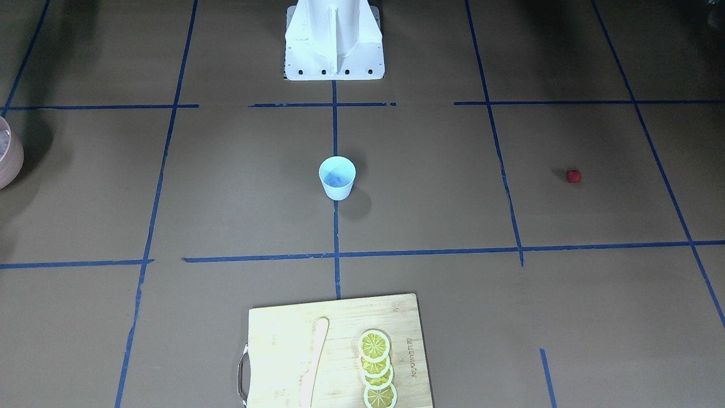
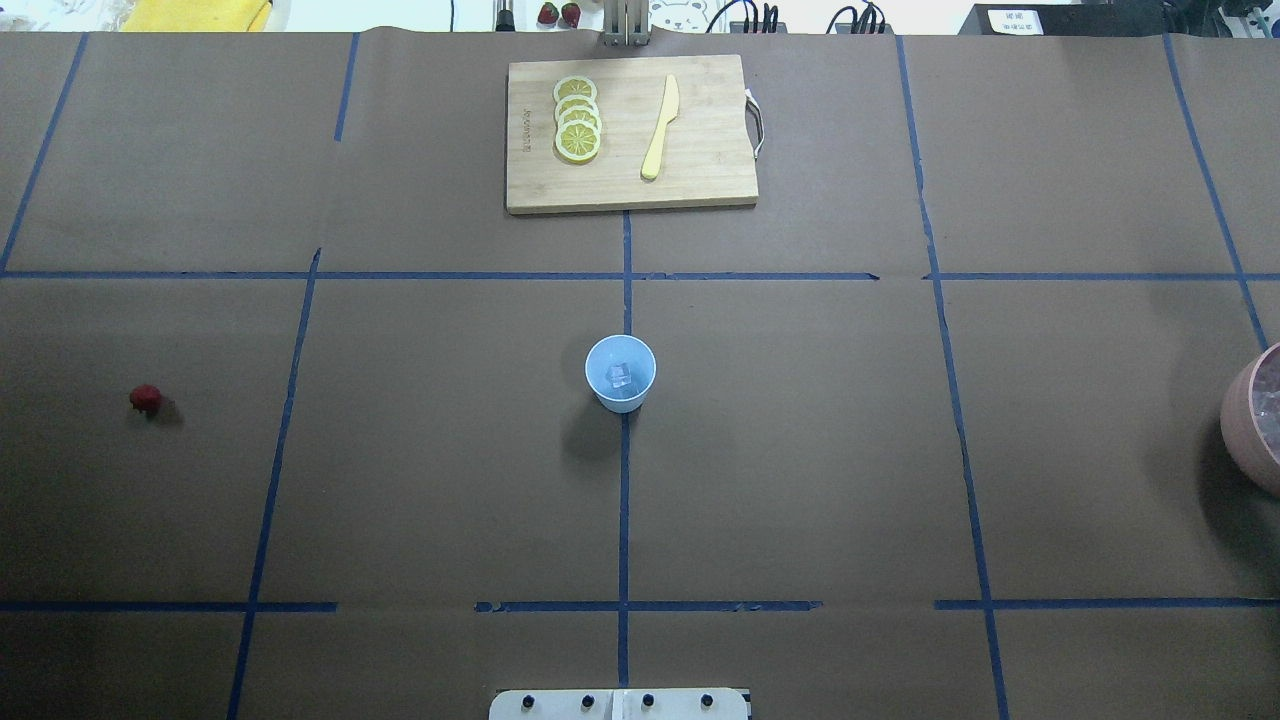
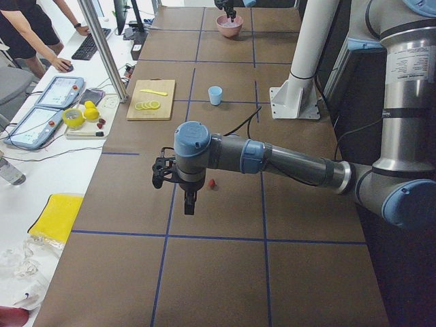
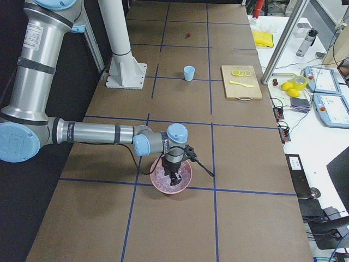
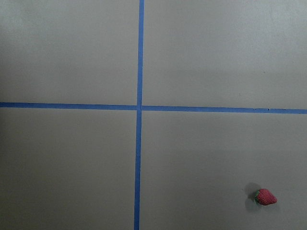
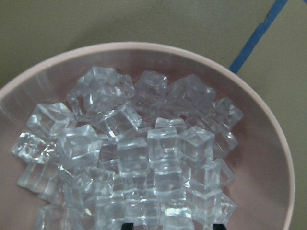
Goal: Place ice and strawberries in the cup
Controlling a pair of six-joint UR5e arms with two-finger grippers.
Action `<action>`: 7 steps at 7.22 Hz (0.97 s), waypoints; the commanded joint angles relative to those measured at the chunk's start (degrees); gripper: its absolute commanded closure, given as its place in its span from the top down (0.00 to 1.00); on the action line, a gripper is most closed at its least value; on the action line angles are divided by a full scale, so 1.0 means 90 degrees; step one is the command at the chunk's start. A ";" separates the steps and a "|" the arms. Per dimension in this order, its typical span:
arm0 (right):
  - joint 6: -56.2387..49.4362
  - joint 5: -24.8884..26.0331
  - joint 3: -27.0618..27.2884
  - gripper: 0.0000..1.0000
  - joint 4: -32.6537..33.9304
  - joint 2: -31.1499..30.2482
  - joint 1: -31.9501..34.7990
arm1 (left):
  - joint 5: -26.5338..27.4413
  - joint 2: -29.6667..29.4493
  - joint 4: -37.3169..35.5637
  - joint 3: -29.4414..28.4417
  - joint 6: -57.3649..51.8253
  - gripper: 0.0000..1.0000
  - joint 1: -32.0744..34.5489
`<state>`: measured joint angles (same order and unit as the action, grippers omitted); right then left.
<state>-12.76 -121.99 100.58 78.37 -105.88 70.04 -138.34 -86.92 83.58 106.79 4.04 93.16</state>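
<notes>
Brown paper crossed by blue tape lines covers the counter [image 2: 800, 450]. The small pale-blue tapered cup [image 2: 620, 372] stands at its middle with one clear ice cube [image 2: 621, 377] already inside. More clear ice cubes [image 6: 144, 153] heap the pinkish-brown bowl [image 6: 268, 124] at the robot's right. The right gripper [image 4: 174, 177] hangs over them, and its two dark fingertips [image 6: 126, 226] at the wrist view's lower edge stand spread, pinching nothing.

The tiny red strawberry [image 5: 265, 197] lies well left of the cup. The left gripper [image 3: 189, 203] is the nearer one, hovering just beside it, but I cannot tell whether its jaws are spread. In that wrist view the berry sits low and right, long axis across the view — so the arm likely needs to shift over before descending. The wooden cutting board [image 2: 630, 135] with yellow lemon slices [image 2: 577, 118] lies well apart, at the far edge.
</notes>
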 commanded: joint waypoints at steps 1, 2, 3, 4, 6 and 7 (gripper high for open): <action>0.0022 0.0029 -0.0003 0.61 0.0013 0.0055 -0.0018 | 0.0000 0.0000 0.0000 0.0000 0.0000 1.00 0.0000; 0.0041 0.0029 -0.0013 0.61 0.0013 0.0055 -0.0038 | 0.0000 0.0000 0.0000 0.0000 0.0000 1.00 0.0000; 0.0041 0.0029 -0.0062 0.61 0.0004 0.0055 -0.0038 | 0.0000 0.0000 0.0000 0.0000 0.0000 1.00 0.0000; 0.0032 0.0019 -0.0139 0.61 0.0004 0.0065 -0.0048 | 0.0000 0.0000 0.0000 0.0010 0.0000 1.00 0.0000; 0.0041 0.0029 -0.0189 0.60 0.0004 0.0094 -0.0058 | 0.0000 0.0000 0.0000 0.0048 0.0000 1.00 0.0000; 0.0041 0.0029 -0.0179 0.60 0.0004 0.0094 -0.0058 | 0.0000 0.0000 0.0000 0.0078 0.0000 1.00 0.0000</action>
<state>-12.40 -121.74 99.00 78.40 -105.07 69.55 -138.34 -86.92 83.58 107.19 4.04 93.16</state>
